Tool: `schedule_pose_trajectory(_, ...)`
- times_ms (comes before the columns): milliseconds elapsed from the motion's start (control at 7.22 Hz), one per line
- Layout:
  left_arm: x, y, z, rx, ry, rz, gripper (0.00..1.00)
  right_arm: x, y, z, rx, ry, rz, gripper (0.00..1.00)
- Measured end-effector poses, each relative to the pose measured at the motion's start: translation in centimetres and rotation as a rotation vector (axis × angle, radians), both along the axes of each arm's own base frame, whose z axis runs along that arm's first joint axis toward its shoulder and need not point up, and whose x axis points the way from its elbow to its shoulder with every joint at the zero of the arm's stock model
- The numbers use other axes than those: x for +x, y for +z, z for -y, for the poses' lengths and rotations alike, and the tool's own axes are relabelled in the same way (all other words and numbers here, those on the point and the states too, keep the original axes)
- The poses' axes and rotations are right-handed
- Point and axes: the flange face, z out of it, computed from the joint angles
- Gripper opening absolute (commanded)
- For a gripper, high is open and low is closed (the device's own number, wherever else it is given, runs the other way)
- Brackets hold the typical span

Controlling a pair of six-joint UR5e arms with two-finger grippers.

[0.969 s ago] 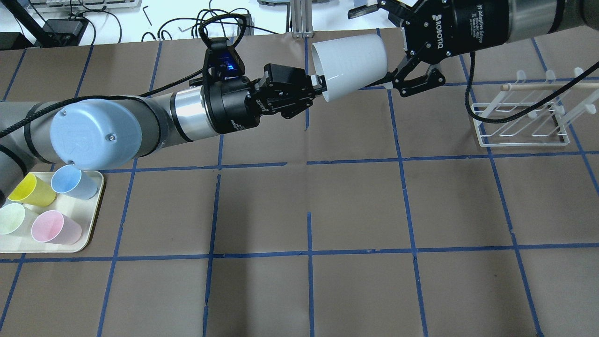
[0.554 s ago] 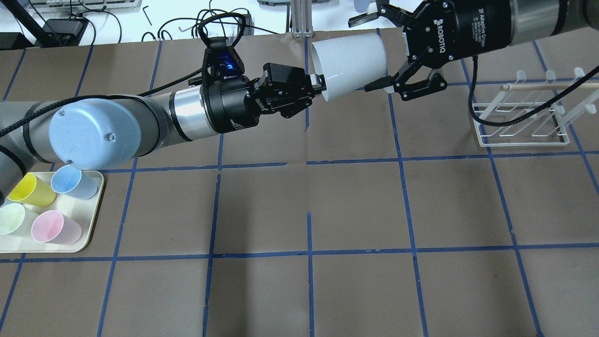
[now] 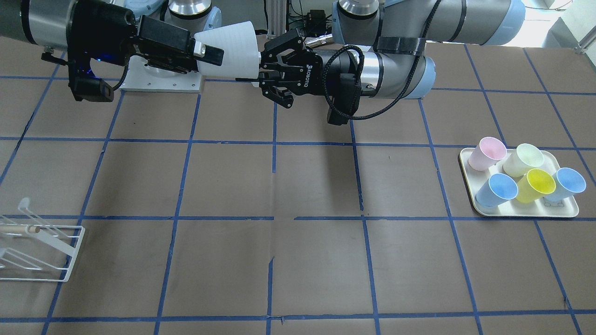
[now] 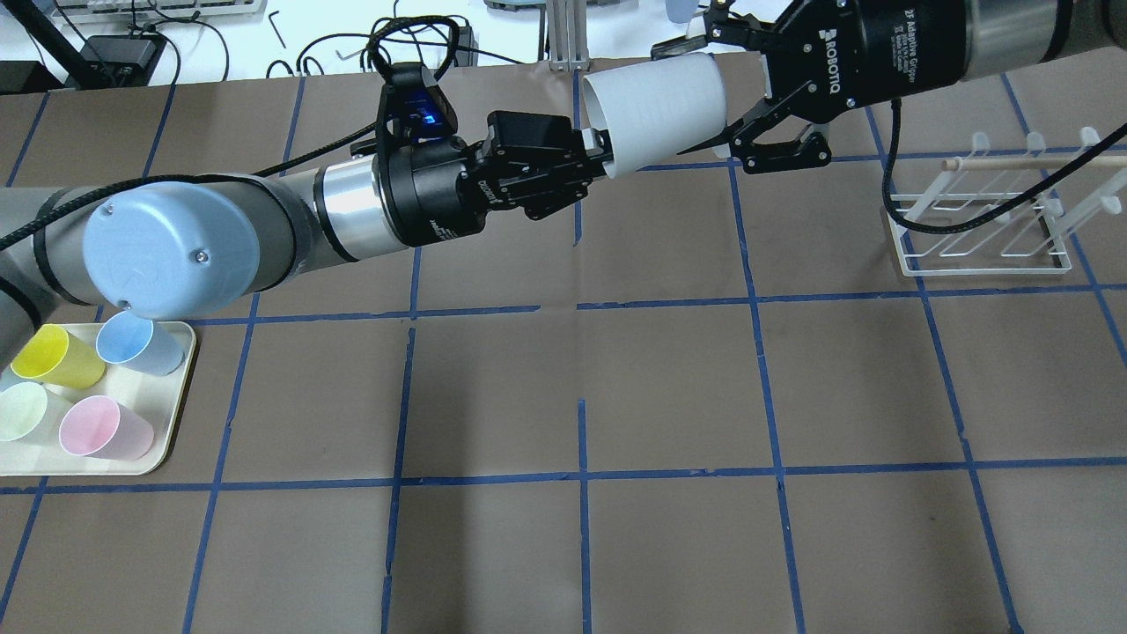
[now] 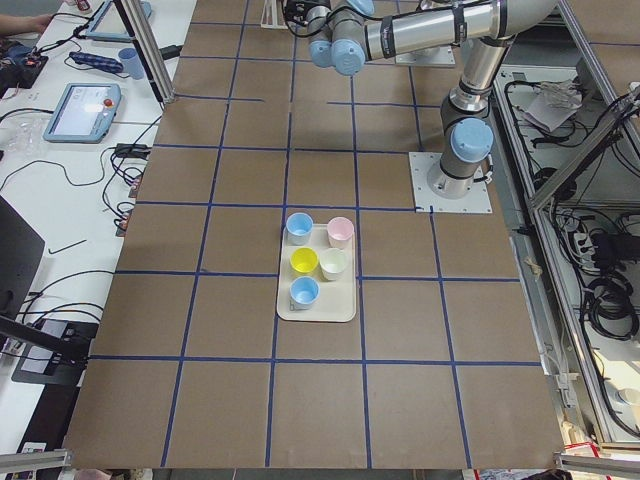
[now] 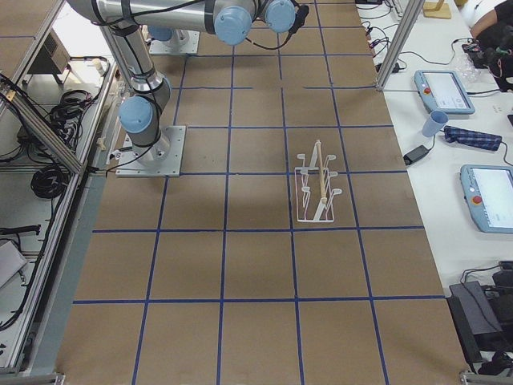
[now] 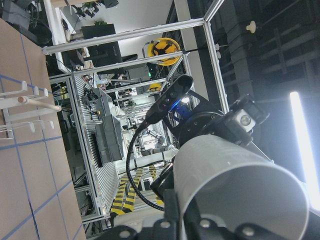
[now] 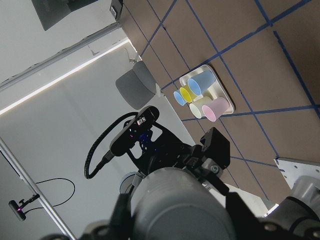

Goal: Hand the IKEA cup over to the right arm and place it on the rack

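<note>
Two grippers meet in the air over the robot's edge of the table [image 3: 298,186].

From the front-facing camera, the IKEA cup [image 3: 233,49] hangs on its side between them, well above the brown paper. The left gripper [image 3: 259,69], with ROBOTIQ in white on its black body, is opening to let go of the cup's wide rim. The right gripper [image 3: 210,56] reaches over the narrow closed end, one black finger lying along the cup's wall. The rack [image 3: 70,242] sits well apart at one end of the table. At the other end, five coloured cups [image 3: 535,181] stand on a cream tray [image 3: 470,204].

From overhead, the right gripper's body reads ROBOTIQ and "2F Adaptive Gripper". Its fingers straddle the cup's closed end, one on each side and right at the wall. I can't tell whether they are actually pressing on it.

The left-end camera shows the tray mid-table. The right-end camera shows the rack with its pale dowel [image 6: 320,178] laid across the prongs.

The left wrist camera has the cup's ribbed grey wall filling the lower right, with the right gripper behind it.

The right wrist camera looks at the cup's closed end, low in the centre, with dark fingers [image 8: 235,215] flanking it and the tray far beyond.
</note>
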Motion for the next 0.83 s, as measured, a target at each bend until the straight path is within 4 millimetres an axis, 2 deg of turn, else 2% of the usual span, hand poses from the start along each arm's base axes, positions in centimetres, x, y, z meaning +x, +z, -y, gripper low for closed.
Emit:
schedule_pose_trajectory(415,1.4,0.3,0.3,0.028,0.008,0.011,0.78,-0.2,0.2,0.3,-0.008,-0.002,-0.001,0.39)
schedule_pose_trajectory(831,6.3,0.4,0.9,0.075,-0.014,0.116,0.82,-2.4,0.0,1.4,-0.031,-0.038,-0.027,0.38)
